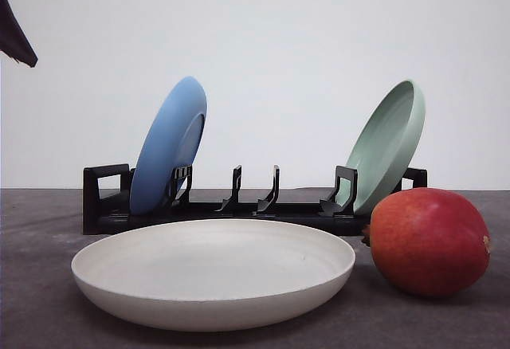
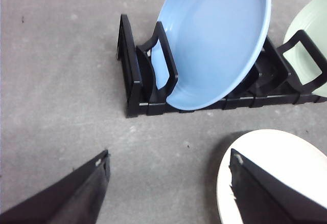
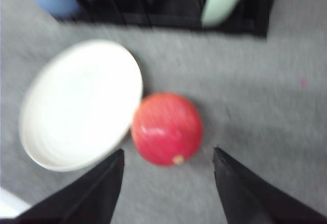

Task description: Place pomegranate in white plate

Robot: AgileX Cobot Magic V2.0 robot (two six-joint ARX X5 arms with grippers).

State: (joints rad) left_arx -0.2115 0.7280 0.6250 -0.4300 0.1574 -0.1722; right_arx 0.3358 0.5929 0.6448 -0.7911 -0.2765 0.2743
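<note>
The red pomegranate (image 1: 429, 241) rests on the grey table just right of the white plate (image 1: 213, 273), nearly touching its rim. From the right wrist camera, which is blurred, the pomegranate (image 3: 166, 128) lies a little ahead of my open right gripper (image 3: 168, 175), between the lines of its two fingers, with the white plate (image 3: 79, 104) beside it. My left gripper (image 2: 168, 183) is open with nothing between its fingers, hovering over bare table at the edge of the white plate (image 2: 276, 157).
A black dish rack (image 1: 103, 205) stands behind the plate, holding a blue plate (image 1: 169, 143) at its left end and a pale green plate (image 1: 388, 143) at its right end. A dark arm part (image 1: 14, 38) shows at the top left.
</note>
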